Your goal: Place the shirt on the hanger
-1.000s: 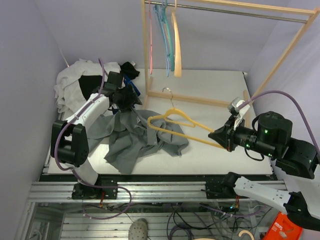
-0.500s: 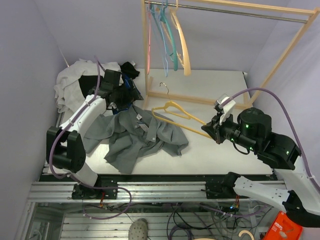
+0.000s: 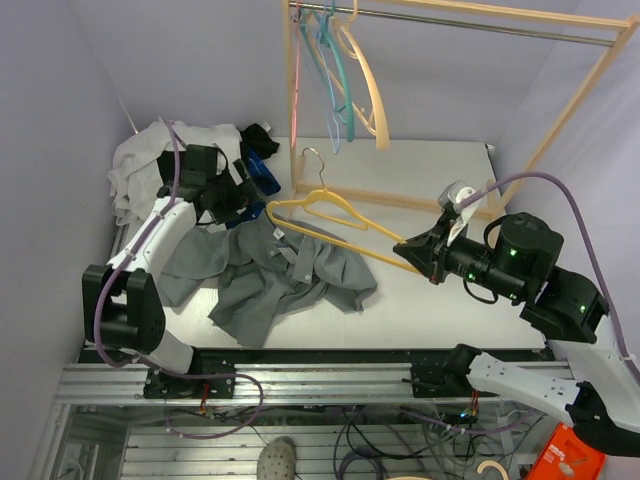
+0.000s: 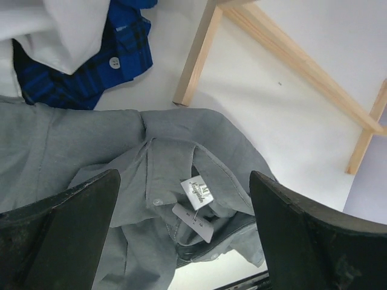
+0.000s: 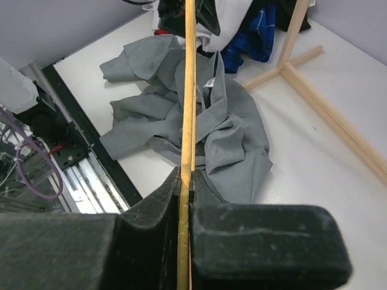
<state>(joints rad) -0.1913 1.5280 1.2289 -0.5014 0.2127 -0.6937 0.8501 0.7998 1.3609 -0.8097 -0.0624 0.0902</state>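
The grey shirt [image 3: 280, 275] lies crumpled on the white table, left of centre. Its collar with a white label [image 4: 196, 193] shows in the left wrist view. My right gripper [image 3: 412, 250] is shut on one end of the yellow hanger [image 3: 330, 212] and holds it in the air above the shirt, its silver hook [image 3: 312, 160] toward the rack. In the right wrist view the hanger [image 5: 188, 78] runs edge-on between the shut fingers. My left gripper [image 3: 245, 195] is open and empty above the shirt's collar end [image 4: 175, 181].
A pile of white [image 3: 140, 165], black and dark blue checked [image 4: 84, 78] garments lies at the back left. A wooden rack [image 3: 400, 198] stands at the back with pink, teal and cream hangers [image 3: 340, 60] on its rail.
My right gripper has moved the yellow hanger slightly left, and it still hangs above the shirt. My left gripper has drawn back toward the garment pile. The hangers on the rail swing.
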